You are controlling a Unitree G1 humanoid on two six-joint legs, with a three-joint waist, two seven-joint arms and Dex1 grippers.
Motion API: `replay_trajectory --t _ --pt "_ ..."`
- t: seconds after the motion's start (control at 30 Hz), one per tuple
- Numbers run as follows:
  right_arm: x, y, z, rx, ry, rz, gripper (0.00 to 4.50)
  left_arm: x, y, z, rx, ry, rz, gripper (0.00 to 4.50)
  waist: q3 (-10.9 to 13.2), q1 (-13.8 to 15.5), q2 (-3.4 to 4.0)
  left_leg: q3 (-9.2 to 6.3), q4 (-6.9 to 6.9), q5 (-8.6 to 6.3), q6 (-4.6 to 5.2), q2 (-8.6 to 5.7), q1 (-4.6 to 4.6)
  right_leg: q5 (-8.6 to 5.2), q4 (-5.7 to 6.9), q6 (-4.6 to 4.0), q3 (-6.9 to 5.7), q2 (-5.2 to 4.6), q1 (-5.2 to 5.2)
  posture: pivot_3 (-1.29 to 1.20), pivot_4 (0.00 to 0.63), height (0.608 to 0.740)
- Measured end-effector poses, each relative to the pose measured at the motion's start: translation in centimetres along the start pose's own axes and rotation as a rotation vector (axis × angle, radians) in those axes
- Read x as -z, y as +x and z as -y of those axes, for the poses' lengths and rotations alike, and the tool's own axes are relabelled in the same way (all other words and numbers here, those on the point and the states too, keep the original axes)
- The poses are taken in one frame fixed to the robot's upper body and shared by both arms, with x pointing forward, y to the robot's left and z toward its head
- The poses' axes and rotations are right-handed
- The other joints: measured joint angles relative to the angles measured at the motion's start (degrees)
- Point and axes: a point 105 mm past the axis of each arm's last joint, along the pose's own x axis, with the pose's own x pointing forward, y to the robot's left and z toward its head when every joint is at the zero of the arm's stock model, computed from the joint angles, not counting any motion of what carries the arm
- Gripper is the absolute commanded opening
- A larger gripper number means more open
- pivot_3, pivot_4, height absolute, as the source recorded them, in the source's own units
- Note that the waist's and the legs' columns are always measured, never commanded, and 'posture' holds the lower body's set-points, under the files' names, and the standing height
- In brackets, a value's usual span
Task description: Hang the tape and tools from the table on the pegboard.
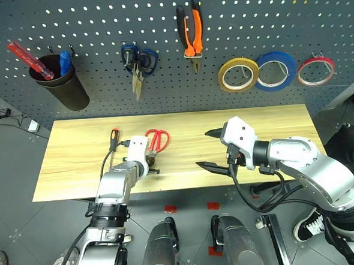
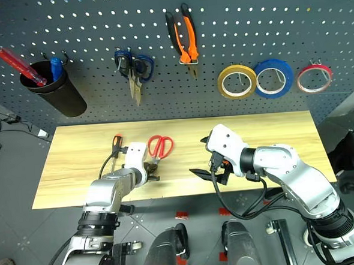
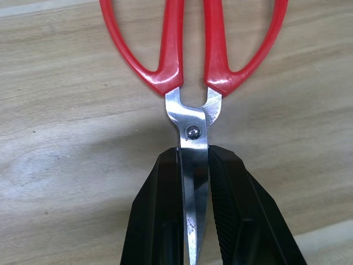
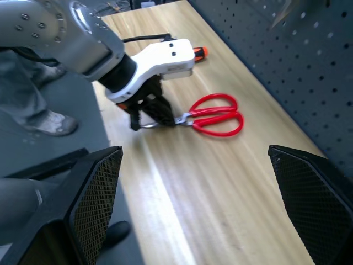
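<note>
Red-handled scissors (image 1: 157, 139) lie flat on the light wooden counter (image 1: 76, 162) in my left eye view, handles toward the pegboard (image 1: 98, 29), blades running back into my left pincer (image 1: 150, 164), which is pressed together on them. Just beside that pincer, on its left, lies the screwdriver (image 1: 113, 137) with its black-and-orange handle. My right pincer (image 1: 209, 148) hangs above the middle of the counter, well apart from the scissors, its two black fingers spread wide and touching nothing. On the pegboard hang the orange-and-black pliers (image 1: 191, 32) and the yellowish tape (image 1: 238, 74), with a blue roll (image 1: 275, 70) and a red-edged roll (image 1: 316, 70) beside it, blue-handled scissors (image 1: 138, 63) and a black cup (image 1: 61, 85) holding red and blue tools. My right eye view shows the same layout. From my left wrist, the steel blades stand between my two fingers (image 3: 160, 221), pinched from both sides just below the pivot screw, the red loops lying beyond on the wood; I can read no brand or writing on the blades. From my right wrist, my fingers (image 4: 88, 204) stand far apart at either side, and between them I see the left pincer closed on the scissor blades near the counter's front edge, the screwdriver's orange end showing behind it.
</note>
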Motion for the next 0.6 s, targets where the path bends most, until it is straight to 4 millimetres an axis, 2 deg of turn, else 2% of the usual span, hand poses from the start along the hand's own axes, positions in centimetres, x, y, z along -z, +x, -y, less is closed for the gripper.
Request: replay_trajectory --t 0.1,0.17,0.43,0.53,0.6 --pt "-0.6 -0.2 -0.1 0.005 -0.037 0.02 4.5 0.7 -0.5 0.2 0.001 0.018 0.01 0.37 0.0 -0.04 0.0 -0.01 -0.04 0.0 -0.01 0.02 0.0 0.0 -0.02 0.0 -0.02 0.0 -0.02 -0.22 0.323 0.74" --pt "-1.0 -0.2 -0.2 0.006 -0.051 0.033 4.5 0.5 -0.9 0.4 0.004 0.032 0.044 0.37 0.0 -0.04 0.0 -0.01 -0.04 0.0 -0.01 0.02 -0.02 0.0 -0.02 -0.01 -0.02 0.0 -0.03 -0.22 0.323 0.74" --pt "-3.4 -1.3 2.2 0.195 -0.205 0.156 4.5 -5.4 -5.8 1.7 -0.05 0.261 0.459 0.37 0.01 -0.11 0.0 0.02 -0.14 -0.01 -0.02 0.01 -0.04 0.0 -0.19 -0.01 0.0 -0.01 -0.02 -0.22 0.325 0.74" --pt "-3.9 -1.5 2.4 0.226 -0.255 0.181 4.5 -6.7 -7.5 2.6 -0.071 0.3 0.587 0.37 0.01 -0.17 0.0 0.02 -0.17 -0.01 -0.01 0.01 -0.04 0.0 -0.22 -0.01 -0.02 0.0 -0.02 -0.22 0.324 0.74" --pt "-3.9 -1.5 2.3 0.236 -0.289 0.188 4.5 -6.8 -8.5 2.9 -0.086 0.322 0.641 0.37 0.01 -0.29 0.0 0.03 -0.18 -0.01 -0.01 0.01 -0.04 0.0 -0.24 -0.01 -0.01 0.0 -0.02 -0.22 0.323 0.74"
